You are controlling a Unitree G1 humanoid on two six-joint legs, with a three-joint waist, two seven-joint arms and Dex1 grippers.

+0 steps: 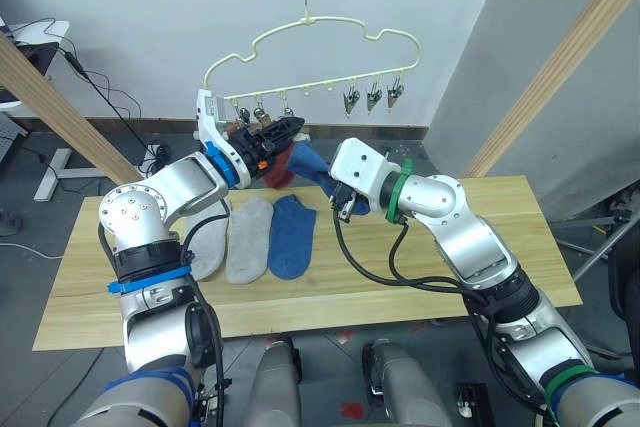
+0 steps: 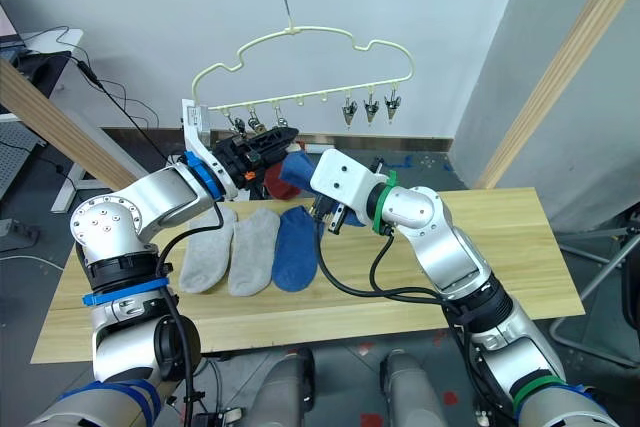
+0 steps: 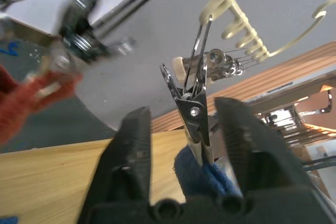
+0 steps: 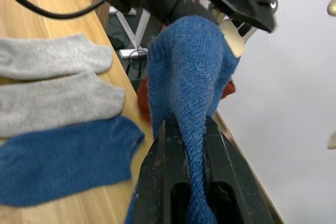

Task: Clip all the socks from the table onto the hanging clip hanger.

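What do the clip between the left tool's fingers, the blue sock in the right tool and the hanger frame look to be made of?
The clip: shiny bare metal, with bright reflections and a rivet. The blue sock: soft knitted fabric with visible ribbing, matte, drooping under its own weight. The clip hanger: thin pale yellow frame with a smooth, even surface, probably plastic-coated wire or plastic; the look leaves that open.

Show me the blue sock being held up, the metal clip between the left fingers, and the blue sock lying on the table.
held blue sock [image 4: 191,72], right wrist view, mid-fabric above the fingers
metal clip [image 3: 190,109], left wrist view, pivot area
table blue sock [image 1: 292,237], left eye view, middle of the foot
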